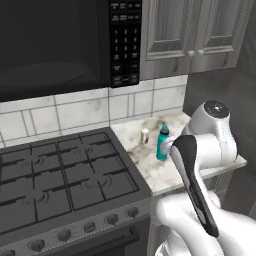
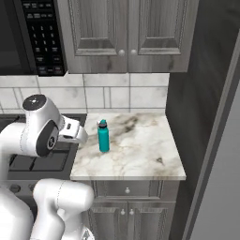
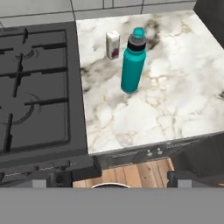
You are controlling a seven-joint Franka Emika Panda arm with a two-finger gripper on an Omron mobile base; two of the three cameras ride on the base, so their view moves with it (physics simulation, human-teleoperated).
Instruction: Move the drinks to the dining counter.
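Hand view showed me the teal water bottle (image 3: 133, 61) standing upright on the small marble tabletop (image 3: 183, 87), beside the stove (image 3: 35, 87). Just behind it, toward the tiled wall, stood the small pale carton (image 3: 113, 44), close but apart. My claw (image 3: 113, 177) hung before the tabletop's front edge, spread fully wide, gripping nothing.

Teal water bottle (image 3: 133, 61) is wearing a dark collar under its teal cap. Small carton (image 3: 113, 44) is showing pale with a dark red patch low down. Small worktop (image 3: 175, 100) is showing white marble with grey-brown veining, darkest toward its back edge. Stove (image 3: 37, 87) is reading dark grey.
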